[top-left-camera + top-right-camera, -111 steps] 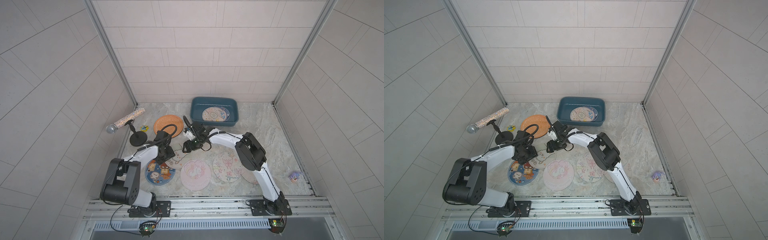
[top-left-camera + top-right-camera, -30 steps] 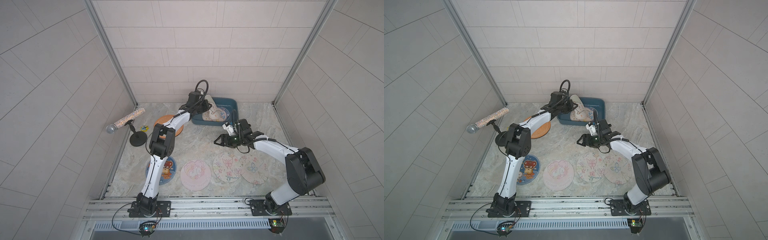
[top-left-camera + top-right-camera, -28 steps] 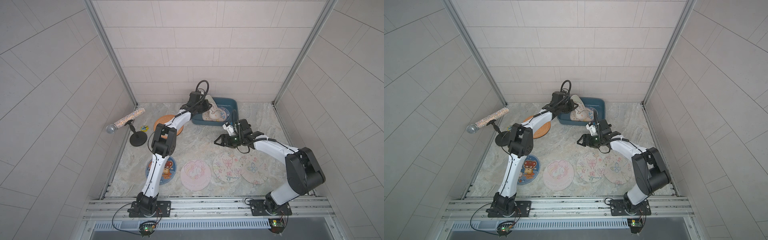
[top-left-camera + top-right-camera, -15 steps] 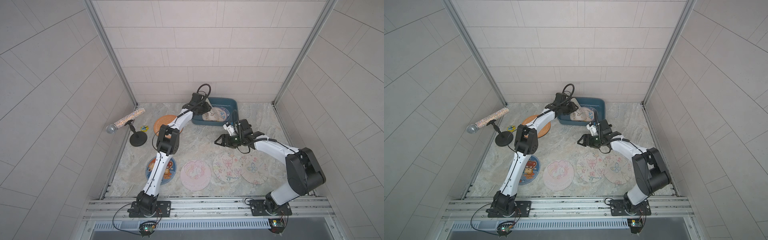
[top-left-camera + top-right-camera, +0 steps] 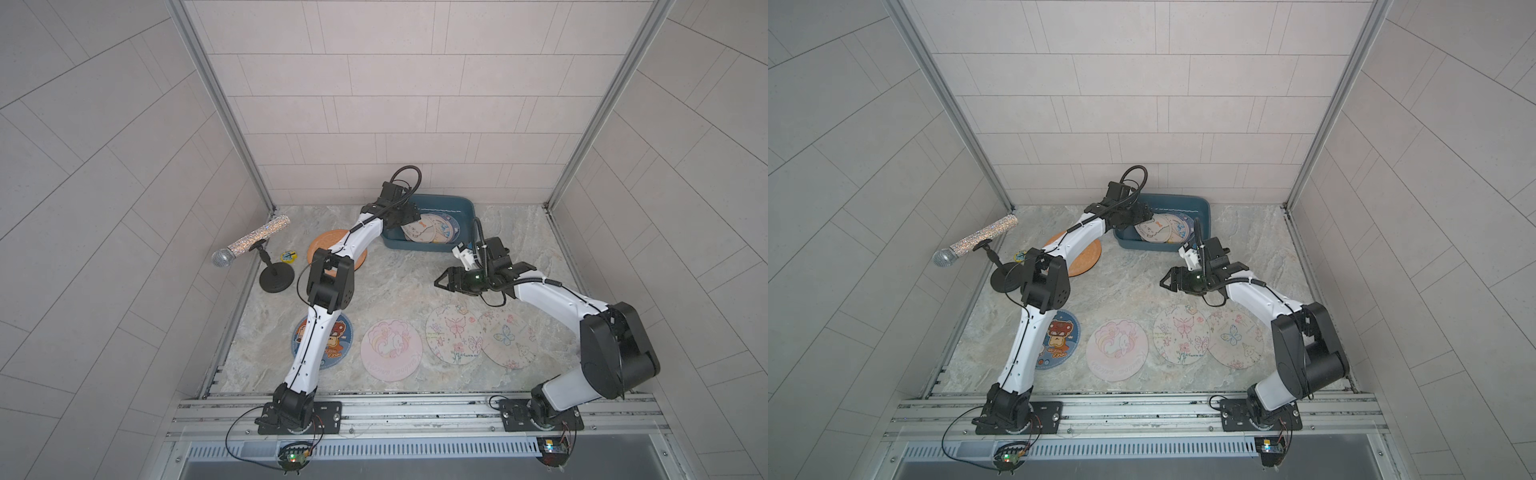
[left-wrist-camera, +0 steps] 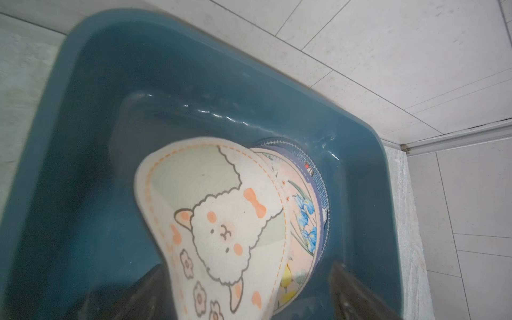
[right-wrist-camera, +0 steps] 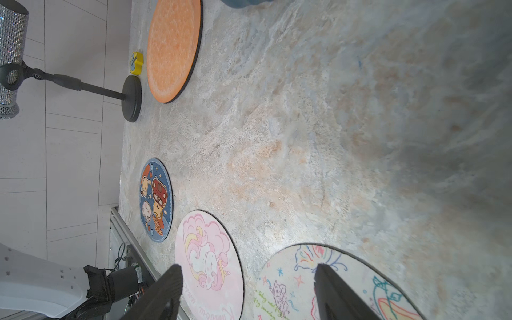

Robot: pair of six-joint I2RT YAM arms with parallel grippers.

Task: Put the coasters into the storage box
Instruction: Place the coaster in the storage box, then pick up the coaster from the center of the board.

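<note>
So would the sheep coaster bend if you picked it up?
Probably bendy: the sheep coaster curves where it rests over the other coasters in the box. It is likely light, being so thin. Its fuzzy-looking face probably isn't slippery.

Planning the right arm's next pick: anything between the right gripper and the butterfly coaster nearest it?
Nothing visible. The right gripper, open, hangs above the table; the butterfly coaster lies flat and uncovered.

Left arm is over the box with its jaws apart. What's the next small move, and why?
Probably lift the left gripper straight up out of the storage box. Its jaws stand wide apart and the sheep coaster already lies slumped on the stack inside, so nothing is gripped. The orange coaster, close to that arm, still waits on the table.
</note>
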